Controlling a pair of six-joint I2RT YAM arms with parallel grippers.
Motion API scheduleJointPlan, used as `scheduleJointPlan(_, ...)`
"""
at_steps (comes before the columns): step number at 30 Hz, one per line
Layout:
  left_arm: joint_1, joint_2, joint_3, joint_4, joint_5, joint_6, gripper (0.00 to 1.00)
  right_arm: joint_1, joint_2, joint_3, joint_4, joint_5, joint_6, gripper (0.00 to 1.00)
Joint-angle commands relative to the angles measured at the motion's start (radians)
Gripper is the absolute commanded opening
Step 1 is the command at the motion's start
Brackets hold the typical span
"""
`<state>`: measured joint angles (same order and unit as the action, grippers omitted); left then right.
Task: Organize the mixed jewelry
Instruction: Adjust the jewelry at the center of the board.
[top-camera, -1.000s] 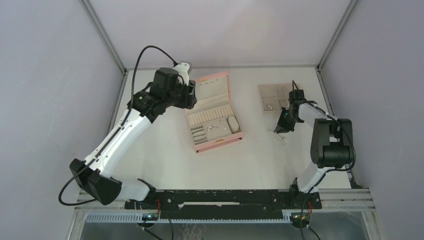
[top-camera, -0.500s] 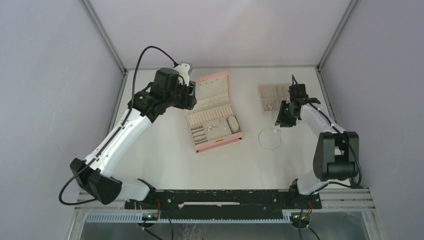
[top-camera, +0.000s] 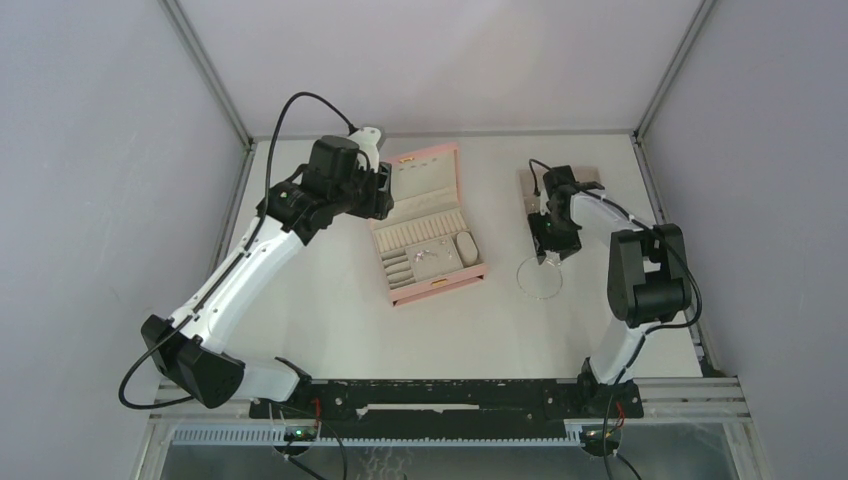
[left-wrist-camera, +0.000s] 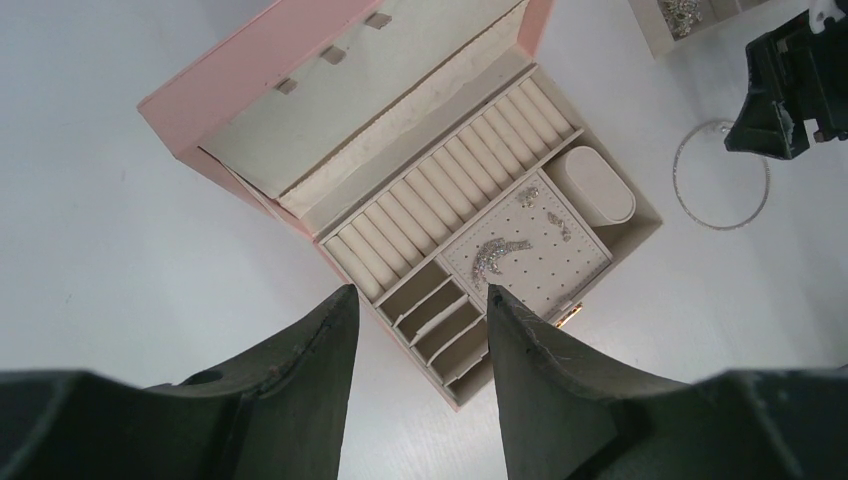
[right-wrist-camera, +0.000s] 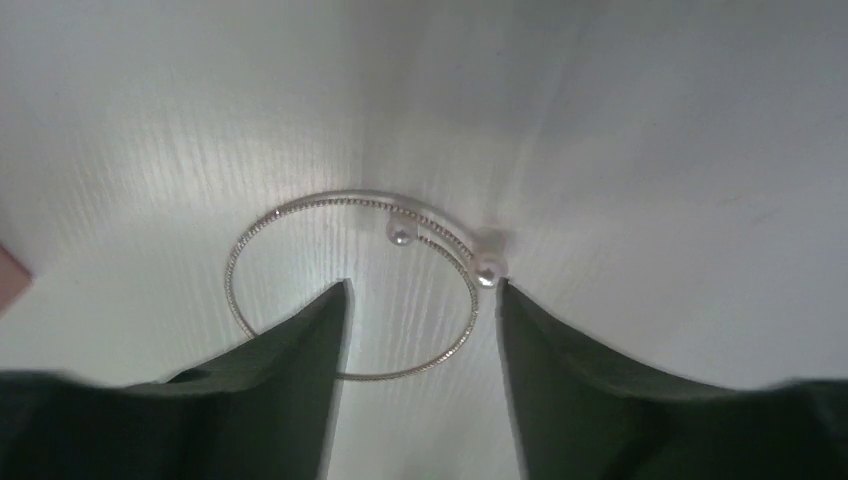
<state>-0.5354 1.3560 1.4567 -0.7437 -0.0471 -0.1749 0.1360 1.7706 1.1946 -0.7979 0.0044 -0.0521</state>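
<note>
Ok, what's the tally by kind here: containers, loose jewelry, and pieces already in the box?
Pink jewelry box: 1
Beige tray: 1
Silver hoop with bead ends, lying loose: 1
Silver pieces inside the box: 3
Total: 6, leaving out the tray's contents, which are too small to count.

Top camera overlooks the whole table (top-camera: 450, 330); both wrist cameras face down, all three showing the silver loop (right-wrist-camera: 400, 236).
</note>
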Motion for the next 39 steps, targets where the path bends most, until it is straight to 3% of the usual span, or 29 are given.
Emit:
scheduleJointPlan(1, 0.003, -0.028, 0.021, 0.017, 0.010, 0.005, 0.55, 0.002, 0.011, 0.089, -0.015, 0.023, -0.083, 0.82)
scheduleJointPlan(2, 0.004, -0.029, 0.021, 0.016, 0.009, 0.003, 0.55, 0.006, 0.018, 0.097, -0.020, 0.020, -0.097, 0.96)
scheduleJointPlan(4, 0.003, -0.032, 0.019, 0.015, 0.007, 0.002, 0.55, 0.009, 0.036, 0.113, -0.030, 0.021, -0.122, 0.97)
scheduleJointPlan(19, 0.003, -0.035, 0.015, 0.011, -0.007, 0.010, 0.55, -0.030, 0.138, 0.131, -0.090, -0.043, -0.187, 0.73)
scheduleJointPlan(22, 0.004, -0.029, 0.022, 0.010, -0.006, 0.016, 0.56, -0.030, 0.160, 0.131, -0.087, -0.046, -0.185, 0.65)
scheduleJointPlan(25, 0.004, -0.026, 0.028, 0.009, -0.008, 0.021, 0.56, -0.030, 0.182, 0.131, -0.100, -0.015, -0.169, 0.51)
scheduleJointPlan(33, 0.003, -0.027, 0.030, 0.003, -0.010, 0.035, 0.56, -0.035, 0.177, 0.117, -0.099, -0.004, -0.122, 0.40)
scheduleJointPlan(39, 0.003, -0.025, 0.030, 0.001, -0.011, 0.044, 0.56, -0.039, 0.130, 0.059, -0.120, -0.031, 0.055, 0.36)
